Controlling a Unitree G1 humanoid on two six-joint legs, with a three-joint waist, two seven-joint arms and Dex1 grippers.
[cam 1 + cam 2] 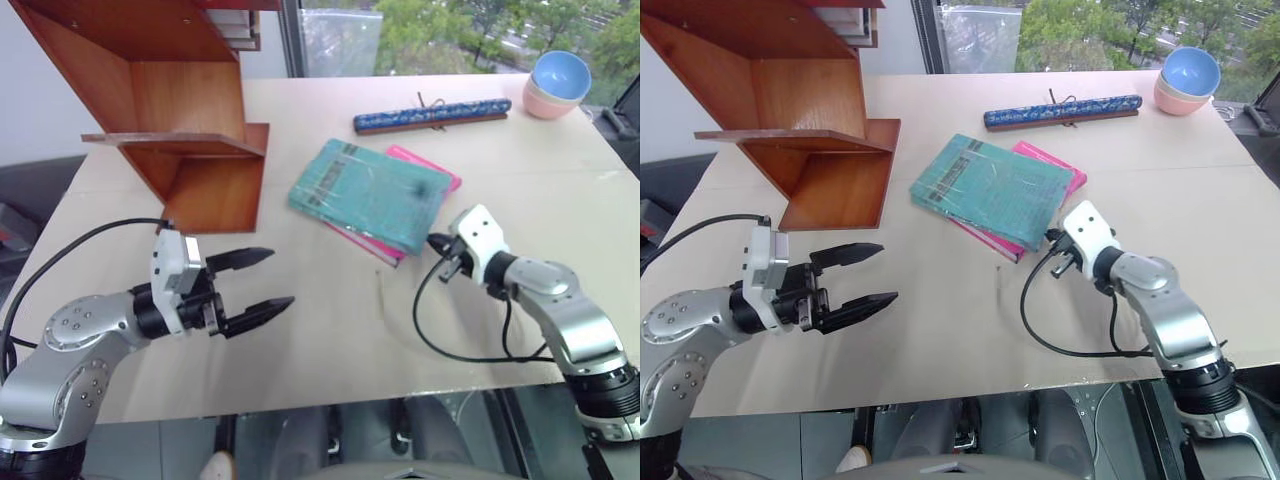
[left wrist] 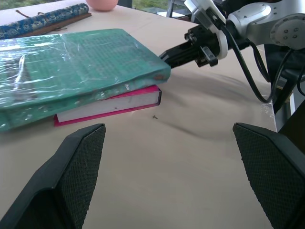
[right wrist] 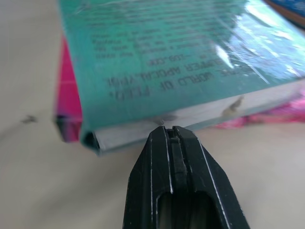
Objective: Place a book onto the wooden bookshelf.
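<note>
2 books stacked: teal book point(image 1: 372, 193) atop pink book point(image 1: 436, 170); 2 bowls point(image 1: 558, 84).

The teal book point(image 2: 71, 71) lies on a pink book point(image 2: 109, 106) on the bench point(image 2: 190, 167); the right tool point(image 2: 167, 56), closed, meets its corner.

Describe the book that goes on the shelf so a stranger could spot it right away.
On the table, just right of the wooden bookshelf, two books lie stacked. It is the top one, the book: larger, teal-green and glossy, covering most of the pink book.
</note>
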